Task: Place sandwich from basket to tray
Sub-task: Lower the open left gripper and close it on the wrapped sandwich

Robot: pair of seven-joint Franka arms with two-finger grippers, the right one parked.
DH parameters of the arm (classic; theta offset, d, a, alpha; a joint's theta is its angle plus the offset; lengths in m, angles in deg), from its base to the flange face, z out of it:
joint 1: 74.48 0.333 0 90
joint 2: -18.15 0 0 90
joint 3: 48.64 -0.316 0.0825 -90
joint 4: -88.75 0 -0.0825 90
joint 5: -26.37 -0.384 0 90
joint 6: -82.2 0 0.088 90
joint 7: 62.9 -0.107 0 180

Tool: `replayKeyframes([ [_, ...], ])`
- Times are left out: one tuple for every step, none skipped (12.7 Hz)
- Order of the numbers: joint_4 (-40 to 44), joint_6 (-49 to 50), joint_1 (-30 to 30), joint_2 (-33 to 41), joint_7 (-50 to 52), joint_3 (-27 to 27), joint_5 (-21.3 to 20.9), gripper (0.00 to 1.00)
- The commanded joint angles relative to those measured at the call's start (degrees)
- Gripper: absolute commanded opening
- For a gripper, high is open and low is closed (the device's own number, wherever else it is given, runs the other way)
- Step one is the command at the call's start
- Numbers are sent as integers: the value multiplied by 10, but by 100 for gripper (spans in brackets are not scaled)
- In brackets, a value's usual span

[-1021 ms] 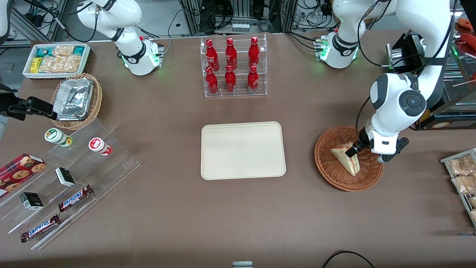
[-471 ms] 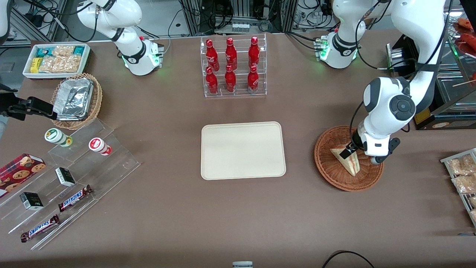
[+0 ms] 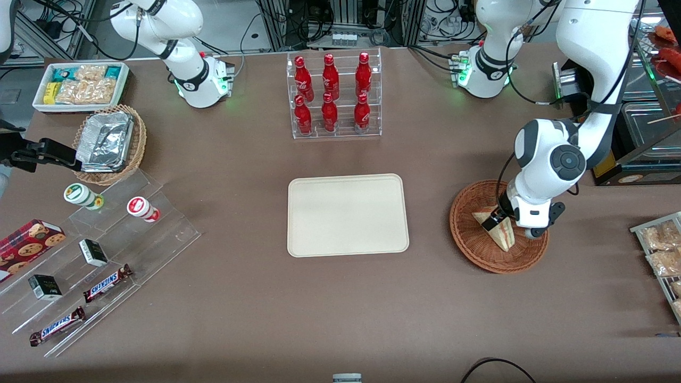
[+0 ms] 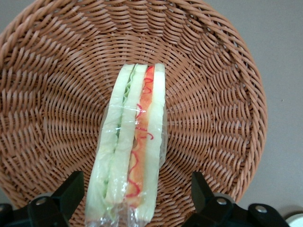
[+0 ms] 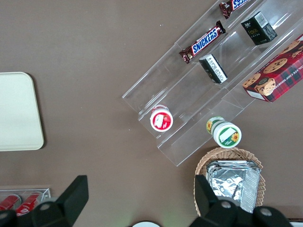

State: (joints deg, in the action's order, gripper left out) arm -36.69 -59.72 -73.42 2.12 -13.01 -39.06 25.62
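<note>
The sandwich (image 3: 500,231), a wrapped wedge of white bread with green and red filling, lies in the reddish-brown wicker basket (image 3: 467,239) toward the working arm's end of the table. It also shows in the left wrist view (image 4: 132,151), in the basket (image 4: 57,94). My left gripper (image 3: 505,219) is low over the basket, open, with one finger (image 4: 71,191) on each side of the sandwich, not touching it. The cream tray (image 3: 348,214) lies bare at the table's middle.
A clear rack of red bottles (image 3: 332,96) stands farther from the front camera than the tray. Snack packets (image 3: 662,250) lie at the working arm's end. A tan basket with foil trays (image 3: 109,143), a white snack box (image 3: 80,85) and an acrylic shelf (image 3: 101,255) are at the parked arm's end.
My left gripper has moved lower and toward the tray, over the sandwich's thick end. The sandwich and basket have not moved.
</note>
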Motion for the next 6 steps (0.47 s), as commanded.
replayKeyframes([
  [-1,-9,-1,-2,12,0,-10,55],
  [-2,-9,-1,-3,7,0,-10,7],
  [-3,-8,-1,-3,6,0,-11,0],
  [-3,-7,-2,-3,5,0,-11,0],
  [-3,-6,-2,-3,1,0,-14,0],
  [-3,-3,-2,-3,-4,0,-26,0],
])
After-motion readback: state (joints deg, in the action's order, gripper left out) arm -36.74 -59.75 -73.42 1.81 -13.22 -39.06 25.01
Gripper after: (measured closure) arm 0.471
